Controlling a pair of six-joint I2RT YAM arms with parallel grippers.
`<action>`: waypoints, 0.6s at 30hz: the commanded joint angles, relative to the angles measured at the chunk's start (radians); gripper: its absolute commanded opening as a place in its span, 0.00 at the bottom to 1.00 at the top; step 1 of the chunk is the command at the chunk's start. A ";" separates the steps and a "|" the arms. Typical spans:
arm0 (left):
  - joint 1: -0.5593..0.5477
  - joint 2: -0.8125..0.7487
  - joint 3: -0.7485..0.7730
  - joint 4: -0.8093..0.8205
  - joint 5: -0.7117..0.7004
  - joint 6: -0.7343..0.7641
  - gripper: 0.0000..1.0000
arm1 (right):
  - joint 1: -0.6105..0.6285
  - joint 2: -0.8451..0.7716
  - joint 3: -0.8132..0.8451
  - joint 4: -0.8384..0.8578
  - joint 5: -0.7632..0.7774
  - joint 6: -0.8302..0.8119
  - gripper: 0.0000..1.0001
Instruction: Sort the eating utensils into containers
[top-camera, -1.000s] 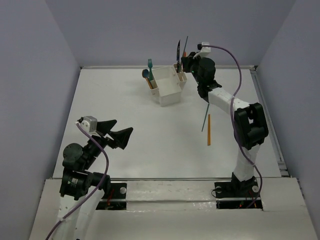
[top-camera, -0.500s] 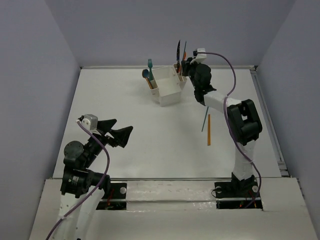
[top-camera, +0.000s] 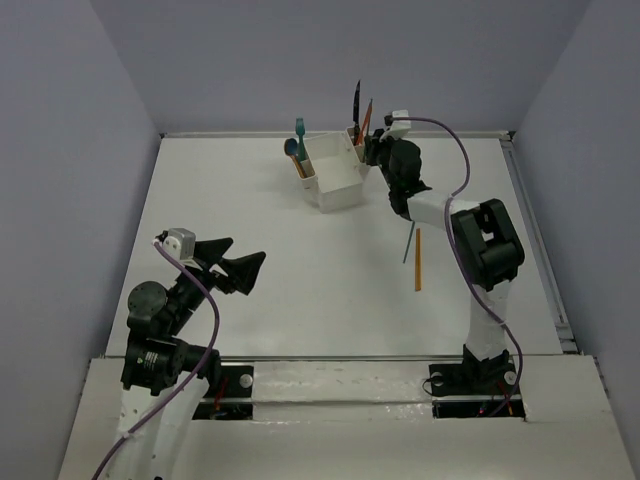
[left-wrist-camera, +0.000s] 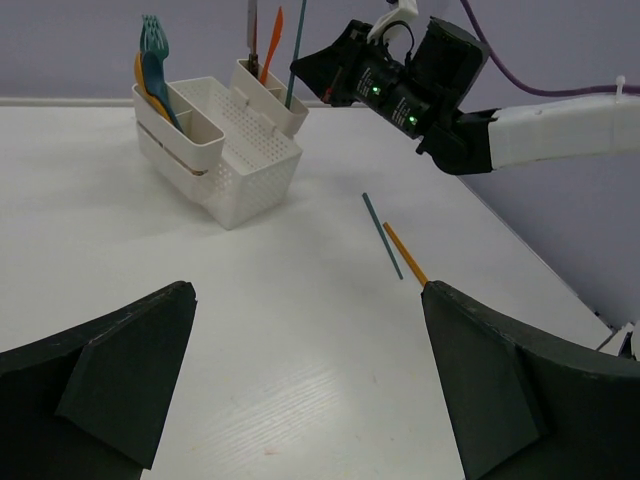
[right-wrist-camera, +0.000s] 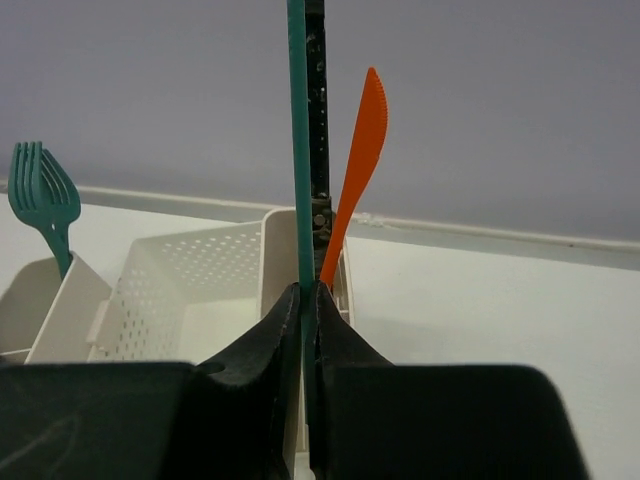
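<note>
The right claw (right-wrist-camera: 303, 295) is pressed nearly together, pinching a slim teal rod (right-wrist-camera: 296, 150) that stands upright between its fingers. It hangs at the upper middle of the overhead view, just beside the white caddy (top-camera: 338, 185). In the left wrist view the rod's lower end comes down to the mouth of the caddy's narrow slot at the right side. Whether it has entered the slot cannot be told.

That same slot already holds the dark-handled steel knife (right-wrist-camera: 316, 120) and the orange plastic knife (right-wrist-camera: 360, 150), both standing on end just behind the rod. The narrow slot on the caddy's other side holds the teal fork (right-wrist-camera: 45, 200), a blue spoon (top-camera: 291, 147) and an orange spoon (left-wrist-camera: 139, 72). The large middle compartment looks bare.

So most of the sorting seems done. What is left, by my reading, is to release the pinched rod into its slot, then fetch the two pieces lying on the worktop (top-camera: 250, 200) right of centre in the overhead view: a loose teal stick (top-camera: 408, 245) and an orange stick (top-camera: 417, 260), close together, nearly parallel.

The left claw (left-wrist-camera: 308, 292) is spread wide, holding nothing, low at the left of the overhead view, well apart from the caddy.
</note>
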 joint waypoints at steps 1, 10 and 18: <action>0.007 0.010 0.003 0.050 0.014 0.009 0.99 | 0.020 -0.053 -0.031 0.088 -0.033 -0.024 0.23; 0.016 0.012 0.005 0.049 0.010 0.011 0.99 | 0.040 -0.170 -0.103 0.005 0.056 -0.026 0.51; 0.036 0.003 0.003 0.049 0.007 0.008 0.99 | 0.040 -0.444 -0.276 -0.201 0.166 0.049 0.40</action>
